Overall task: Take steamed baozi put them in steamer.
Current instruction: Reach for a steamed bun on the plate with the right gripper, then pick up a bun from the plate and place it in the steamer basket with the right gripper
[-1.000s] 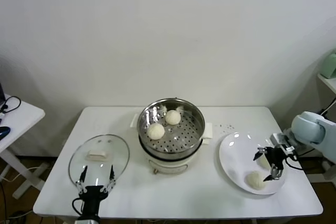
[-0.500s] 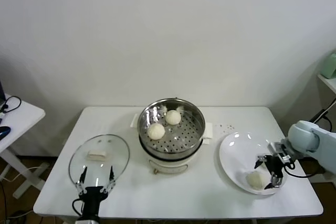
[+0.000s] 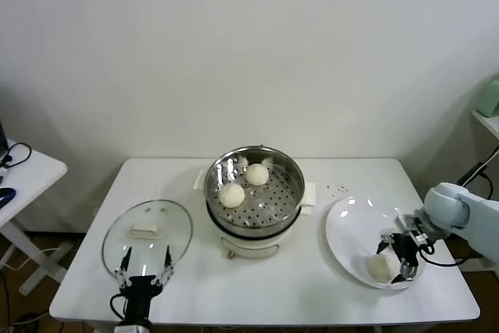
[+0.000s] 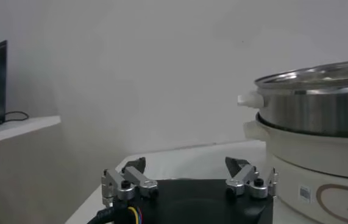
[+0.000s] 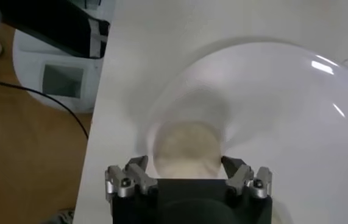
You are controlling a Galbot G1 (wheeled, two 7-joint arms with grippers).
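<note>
White worktop [image 3: 312, 286]: we judge step three of four, right tool [image 3: 396, 257] straddling, not yet gripping, a baozi [image 3: 380, 268] on the plate [image 3: 347, 232]; next pinch, lift toward the steamer [image 3: 253, 185]; left tool [image 3: 143, 267] idle, wide.

No words or numbers can be read anywhere in these pictures. The white cooker base [image 4: 308, 176] under the steamer [image 3: 253, 185] has a small sticker [image 4: 306, 193] and a thin round line mark [image 4: 343, 201] on its side, but the print on them is too tiny and blurry to make out. In the right wrist view, a white box [image 5: 58, 73] on the floor has a grey square window [image 5: 61, 81] with nothing written on it that can be read. The plate [image 3: 347, 232], the glass lid [image 3: 148, 232] and the table [image 3: 257, 286] show no letters, brand names or signs.
</note>
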